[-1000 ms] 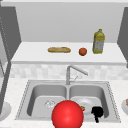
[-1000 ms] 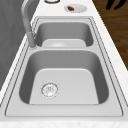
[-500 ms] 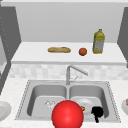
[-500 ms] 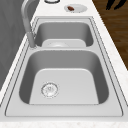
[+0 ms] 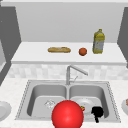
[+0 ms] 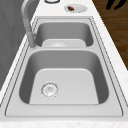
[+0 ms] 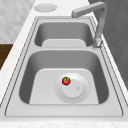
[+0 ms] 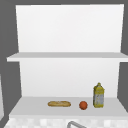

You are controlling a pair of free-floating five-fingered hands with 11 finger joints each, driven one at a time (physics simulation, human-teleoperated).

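A black right hand hovers at the front edge of the right basin, just right of a small red tomato. The tomato lies on a white plate on that basin's floor. In the left side view the hand's straight, spread fingers hang over the wooden floor beyond the counter's front edge, holding nothing. A large red ball sits low in the front view, covering part of the sink's front rim.
A grey faucet stands behind the divider, and the left basin has a drain. The shelf holds a baguette, an orange-red fruit and a yellow bottle. White plates rest on the left counter and right counter.
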